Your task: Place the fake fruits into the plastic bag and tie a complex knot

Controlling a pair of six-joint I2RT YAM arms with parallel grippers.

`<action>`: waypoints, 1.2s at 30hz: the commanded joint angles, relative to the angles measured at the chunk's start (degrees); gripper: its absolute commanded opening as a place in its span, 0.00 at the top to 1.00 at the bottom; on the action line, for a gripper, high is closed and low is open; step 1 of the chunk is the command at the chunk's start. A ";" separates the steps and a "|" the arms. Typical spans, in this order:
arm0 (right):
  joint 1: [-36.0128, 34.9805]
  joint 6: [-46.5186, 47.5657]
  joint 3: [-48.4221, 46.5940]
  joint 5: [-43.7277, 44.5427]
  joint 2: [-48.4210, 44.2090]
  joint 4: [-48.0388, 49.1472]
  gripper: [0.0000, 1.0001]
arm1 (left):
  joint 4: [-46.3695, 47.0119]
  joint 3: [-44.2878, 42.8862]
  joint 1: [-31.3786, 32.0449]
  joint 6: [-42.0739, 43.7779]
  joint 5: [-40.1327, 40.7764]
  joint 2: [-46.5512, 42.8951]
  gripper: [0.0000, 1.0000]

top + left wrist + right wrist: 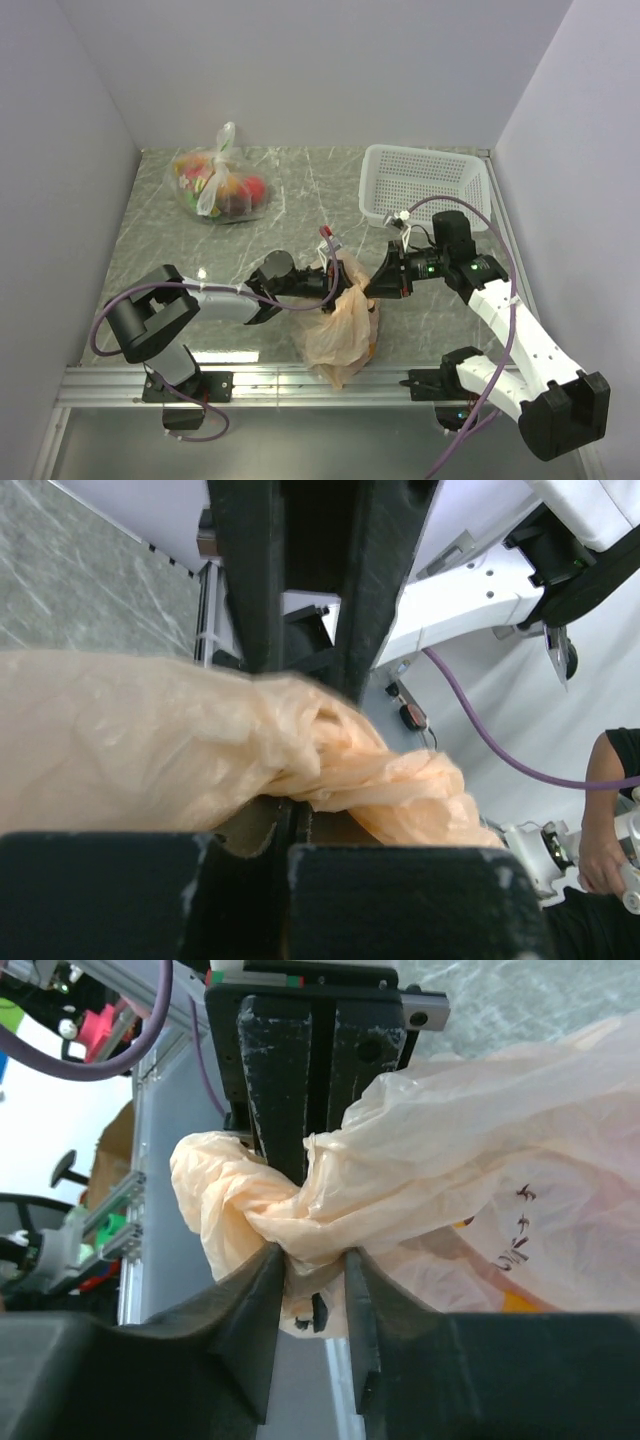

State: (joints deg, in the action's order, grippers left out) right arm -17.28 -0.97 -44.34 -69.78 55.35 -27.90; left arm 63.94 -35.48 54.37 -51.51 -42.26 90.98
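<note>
The peach plastic bag (340, 325) stands on the table's near middle, with its top gathered into a twisted bunch. My left gripper (325, 290) comes in from the left and is shut on that bunch. In the left wrist view the crinkled plastic bag (150, 730) runs across the left gripper (295, 820), whose jaws are pressed together. My right gripper (372, 288) reaches in from the right. In the right wrist view the right gripper (308, 1270) clasps a knot-like wad of the plastic bag (450, 1170), just below the left arm's black fingers (275, 1080). The fake fruits are hidden inside the bag.
A clear bag (220, 185) of mixed fruits lies at the back left. At the back right stands a white perforated basket (425, 185). A metal rail (300, 380) runs along the table's near edge, close to the bag's bottom.
</note>
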 commanded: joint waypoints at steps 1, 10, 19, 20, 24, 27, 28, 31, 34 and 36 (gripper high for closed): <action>-0.39 -1.14 -0.22 1.14 0.37 2.51 0.84 | 0.40 -1.78 0.39 1.76 -1.42 -0.62 0.96; -0.30 3.43 -1.72 1.05 0.90 -1.81 1.00 | -6.37 0.94 -2.16 3.69 -0.90 -6.15 0.64; -0.30 2.30 -1.46 0.52 0.90 -0.40 1.00 | -5.24 1.74 -2.60 3.78 -0.19 -6.88 0.69; -0.30 2.20 -1.45 0.43 0.98 -0.14 1.00 | -4.97 0.78 -2.60 3.61 -0.45 -6.35 0.73; -0.30 1.06 -1.72 -0.09 1.07 1.26 0.98 | -4.79 -1.07 -2.25 4.13 -1.07 -3.89 1.00; -0.39 -1.58 -1.37 -1.15 0.81 1.80 0.74 | -1.03 -1.87 -1.28 2.65 -1.25 -1.60 1.00; -0.39 -0.71 -1.37 -1.50 0.81 1.19 0.70 | -0.14 -2.04 -0.94 2.38 -0.90 -0.90 1.00; -0.30 3.59 -1.89 -1.41 1.16 -3.47 0.67 | 2.85 -2.05 -0.84 1.41 -0.28 0.25 1.00; 0.14 8.24 -2.68 -0.80 1.42 -9.26 0.67 | 4.35 -1.43 -0.93 1.06 -0.02 -0.01 1.00; 1.71 10.89 -3.47 -0.54 1.86 -14.08 0.65 | 4.26 -1.17 -0.93 0.88 0.07 -0.45 1.00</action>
State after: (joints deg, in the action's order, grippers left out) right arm -16.86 4.25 -45.19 -69.78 56.69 -33.69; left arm 61.78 -35.53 53.28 -49.89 -42.59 91.26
